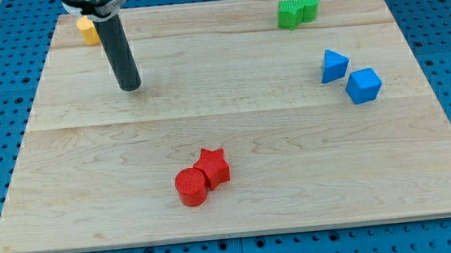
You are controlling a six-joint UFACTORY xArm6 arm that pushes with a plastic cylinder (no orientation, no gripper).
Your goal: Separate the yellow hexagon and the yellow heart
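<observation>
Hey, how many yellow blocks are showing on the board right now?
1. A yellow block sits at the view's top left, partly behind the rod; my tip is below and to its right. A second yellow block may be hidden behind the rod.

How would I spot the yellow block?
Look to the wooden board's top-left corner in the view. The yellow block sits there, partly hidden behind the dark rod, above my tip. It is the only yellow piece showing.
</observation>
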